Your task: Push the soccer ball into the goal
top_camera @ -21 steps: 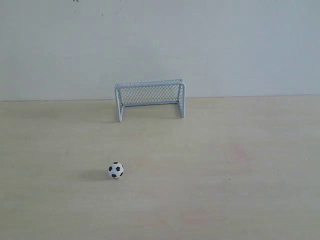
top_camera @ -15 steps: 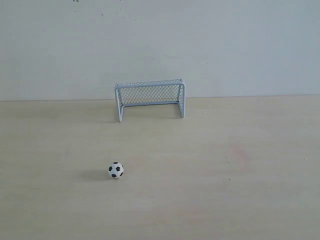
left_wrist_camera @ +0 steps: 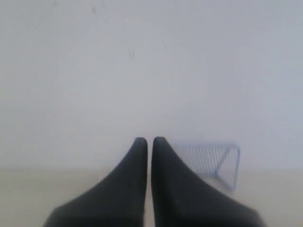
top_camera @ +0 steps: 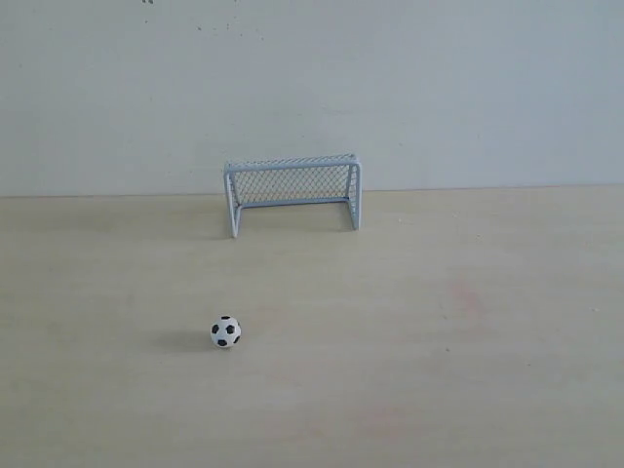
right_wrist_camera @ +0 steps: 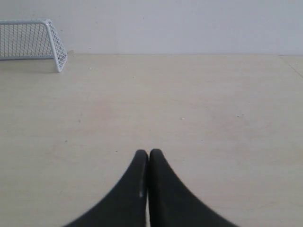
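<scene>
Pretty bare setup tbh. The back is a plain whitish-grey painted wall (top_camera: pixel 439 88), flat and matte, with a few small dark specks (top_camera: pixel 200 27) near its top in the exterior view. Below it sits a pale beige wood-grain surface (top_camera: pixel 487 409) that meets the wall in one straight line across the whole view. There's a faint pinkish smudge (top_camera: pixel 466 297) on the surface right of the middle. Lighting is soft and even, and shadows are weak and blurry. In the right wrist view a thin line (right_wrist_camera: pixel 292 64) crosses one far corner of the surface; could be a seam or an edge, can't tell.
</scene>
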Controlling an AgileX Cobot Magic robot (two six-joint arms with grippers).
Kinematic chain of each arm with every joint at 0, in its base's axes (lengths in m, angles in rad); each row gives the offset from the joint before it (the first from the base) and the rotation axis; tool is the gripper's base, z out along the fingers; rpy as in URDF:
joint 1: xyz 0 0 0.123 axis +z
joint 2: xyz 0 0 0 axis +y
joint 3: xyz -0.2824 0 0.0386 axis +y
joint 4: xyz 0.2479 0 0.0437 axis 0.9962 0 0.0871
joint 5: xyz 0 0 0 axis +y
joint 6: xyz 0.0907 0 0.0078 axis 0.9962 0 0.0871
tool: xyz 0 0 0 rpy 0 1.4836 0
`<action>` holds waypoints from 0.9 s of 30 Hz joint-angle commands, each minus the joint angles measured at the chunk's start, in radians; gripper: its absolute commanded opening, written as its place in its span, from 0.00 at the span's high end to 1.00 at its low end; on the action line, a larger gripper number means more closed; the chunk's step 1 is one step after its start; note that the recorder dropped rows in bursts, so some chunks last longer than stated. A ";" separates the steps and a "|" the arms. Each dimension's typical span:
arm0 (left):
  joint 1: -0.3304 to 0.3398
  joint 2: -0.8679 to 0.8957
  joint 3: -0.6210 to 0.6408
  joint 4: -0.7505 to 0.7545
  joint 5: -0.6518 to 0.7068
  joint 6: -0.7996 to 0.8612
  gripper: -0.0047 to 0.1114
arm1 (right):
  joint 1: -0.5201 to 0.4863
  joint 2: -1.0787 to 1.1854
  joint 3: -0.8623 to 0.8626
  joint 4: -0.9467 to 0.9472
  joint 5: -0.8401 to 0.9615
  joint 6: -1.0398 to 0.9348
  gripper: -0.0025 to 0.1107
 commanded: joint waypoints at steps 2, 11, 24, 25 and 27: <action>0.002 -0.003 -0.009 0.001 -0.271 0.018 0.92 | 0.003 -0.005 -0.001 0.001 -0.010 0.000 0.98; 0.002 0.185 -0.335 0.001 -0.008 0.111 0.92 | 0.003 -0.005 -0.001 0.001 -0.010 0.000 0.98; 0.002 0.719 -0.509 -0.008 0.219 0.088 0.92 | 0.003 -0.005 -0.001 0.001 -0.010 0.000 0.98; 0.002 0.721 -0.509 -0.008 0.219 0.086 0.92 | 0.003 -0.005 -0.001 0.001 -0.010 0.000 0.98; 0.002 0.723 -0.509 -0.008 0.213 0.088 0.92 | 0.003 -0.005 -0.001 0.001 -0.010 0.000 0.98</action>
